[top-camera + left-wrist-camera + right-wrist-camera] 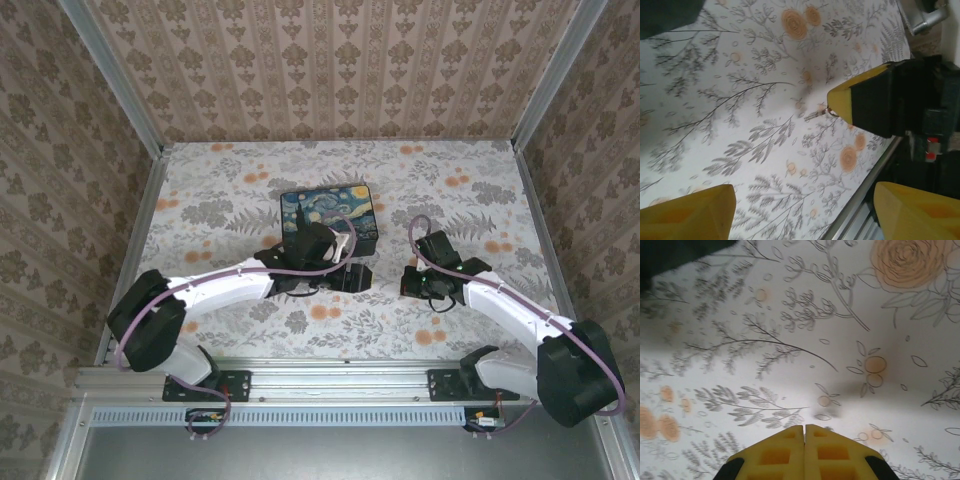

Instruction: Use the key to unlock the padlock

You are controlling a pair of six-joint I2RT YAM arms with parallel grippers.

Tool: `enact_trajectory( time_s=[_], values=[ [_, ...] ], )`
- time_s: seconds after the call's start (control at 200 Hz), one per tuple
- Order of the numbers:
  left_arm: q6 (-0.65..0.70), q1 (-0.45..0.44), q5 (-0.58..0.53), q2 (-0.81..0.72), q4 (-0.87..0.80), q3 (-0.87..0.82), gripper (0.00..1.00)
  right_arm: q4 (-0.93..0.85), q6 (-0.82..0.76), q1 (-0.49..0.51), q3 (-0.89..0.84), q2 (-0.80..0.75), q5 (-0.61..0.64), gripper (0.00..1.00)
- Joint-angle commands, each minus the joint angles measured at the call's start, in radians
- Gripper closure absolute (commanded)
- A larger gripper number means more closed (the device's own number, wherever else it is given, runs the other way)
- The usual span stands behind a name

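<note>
Two white arms reach forward and inward from their bases, elbows bent outward, wrists low. The left gripper (pixel 350 274) points to the right, its yellow fingers (pixel 690 212) spread wide apart. The right gripper (pixel 410 285) points left toward it, close by, its yellow pads (pixel 775 455) pressed flat together.

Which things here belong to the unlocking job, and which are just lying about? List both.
For the job:
key, apparently pinched at the tip of the right gripper, whose fingers are shut
left gripper, fingers apart

Lying about:
black box with the starry-night lid
floral cloth covering the table
</note>
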Motion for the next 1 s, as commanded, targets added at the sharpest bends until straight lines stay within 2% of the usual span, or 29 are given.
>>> enact_trajectory(
  time_s=[0.0,0.16,0.3,0.46,0.64,0.745,0.995],
  values=[
    [-0.137,-0.021,0.030,0.037,0.169,-0.014,0.30,0.011,0.043,0.008,0.048,-0.032,-0.050,0.99],
    [-0.146,-0.013,-0.005,0.066,0.216,-0.043,0.34,-0.023,0.029,0.009,0.073,-0.038,-0.049,0.99],
    [-0.186,0.012,0.061,0.130,0.386,-0.065,0.40,-0.018,0.063,0.009,0.083,-0.061,-0.091,0.98],
    [-0.266,0.036,0.111,0.185,0.532,-0.079,0.46,-0.003,0.086,0.008,0.121,-0.082,-0.199,0.97],
    [-0.497,0.091,0.108,0.181,0.790,-0.187,0.38,0.003,0.080,0.009,0.134,-0.090,-0.234,0.98],
    [-0.565,0.093,0.080,0.138,0.757,-0.193,0.36,0.053,0.099,0.012,0.118,-0.081,-0.270,0.99],
    [-0.809,0.098,0.043,0.092,0.778,-0.236,0.29,0.342,0.189,0.049,0.067,-0.101,-0.338,1.00]
  ],
)
